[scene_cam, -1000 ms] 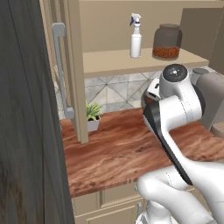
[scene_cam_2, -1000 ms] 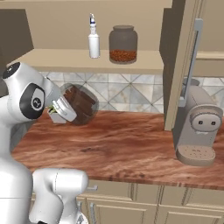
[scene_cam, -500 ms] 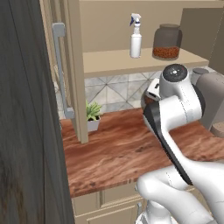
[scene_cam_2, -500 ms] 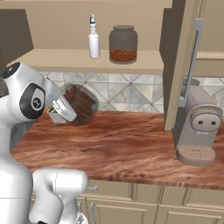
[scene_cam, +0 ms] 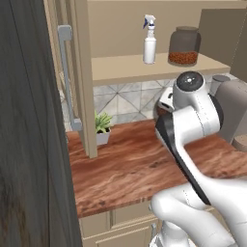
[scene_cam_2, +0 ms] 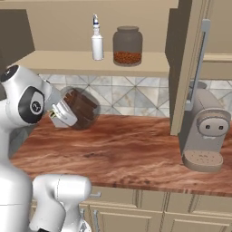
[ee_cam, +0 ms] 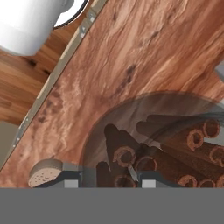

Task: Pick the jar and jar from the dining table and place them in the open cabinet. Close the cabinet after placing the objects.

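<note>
The jar of brown sticks point(scene_cam_2: 81, 108) hangs tilted above the reddish wood counter point(scene_cam_2: 136, 154), clamped in the gripper point(scene_cam_2: 61, 115); the grain jar point(scene_cam_2: 127, 45) stands on the open cabinet's shelf point(scene_cam_2: 59, 61) beside a white spray bottle point(scene_cam_2: 97, 37); a coffee machine point(scene_cam_2: 204, 131) sits at the right; tiled wall point(scene_cam_2: 131, 97) behind.

**Item count**

Jars: two. One jar of brown sticks point(scene_cam_2: 80, 108) sits tilted at the arm's end; one jar of reddish-brown grains point(scene_cam_2: 127, 45) stands on the cabinet shelf point(scene_cam_2: 68, 61). Spray bottles point(scene_cam_2: 97, 39): one. Potted plants point(scene_cam: 101, 128): one. Coffee machines point(scene_cam_2: 205, 131): one. Long silver door handles point(scene_cam: 68, 77): two.
</note>
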Tool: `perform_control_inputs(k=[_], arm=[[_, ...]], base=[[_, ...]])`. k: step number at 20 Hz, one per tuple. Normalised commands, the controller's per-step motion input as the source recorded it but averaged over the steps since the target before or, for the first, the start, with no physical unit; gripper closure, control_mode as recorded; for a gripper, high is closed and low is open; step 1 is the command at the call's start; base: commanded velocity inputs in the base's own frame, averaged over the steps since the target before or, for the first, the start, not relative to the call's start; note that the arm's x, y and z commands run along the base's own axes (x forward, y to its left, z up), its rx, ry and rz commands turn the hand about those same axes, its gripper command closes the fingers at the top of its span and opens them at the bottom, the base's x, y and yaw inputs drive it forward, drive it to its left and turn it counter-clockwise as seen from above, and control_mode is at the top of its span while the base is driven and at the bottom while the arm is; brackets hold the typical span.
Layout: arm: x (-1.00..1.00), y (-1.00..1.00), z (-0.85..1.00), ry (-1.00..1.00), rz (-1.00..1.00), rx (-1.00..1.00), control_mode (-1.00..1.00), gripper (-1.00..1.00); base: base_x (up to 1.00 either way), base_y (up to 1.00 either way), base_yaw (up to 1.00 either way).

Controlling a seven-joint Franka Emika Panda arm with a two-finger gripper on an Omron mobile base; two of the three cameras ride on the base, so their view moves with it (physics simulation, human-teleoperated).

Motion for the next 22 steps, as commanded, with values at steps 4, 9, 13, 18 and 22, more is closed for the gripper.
perform_control_inputs(k=[4, 9, 13, 18, 22], arm=[[0.0, 0.38, 0.0, -0.05, -0.1, 0.0, -1.0, 1.0], [-0.29, 0.34, 0.0, -0.14, -0.05, 0.0, -1.0, 1.0], [-0.37, 0.08, 0.07, -0.28, 0.0, 0.0, -1.0, 1.0], [-0.08, 0.0, 0.14, -0.25, 0.0, 0.03, -1.0, 1.0], [0.05, -0.01, 0.23, -0.09, -0.03, 0.18, -1.0, 1.0]], base=[[0.0, 0.0, 0.0], [0.0, 0.0, 0.0], [0.0, 0.0, 0.0], [0.0, 0.0, 0.0], [0.0, 0.0, 0.0]])
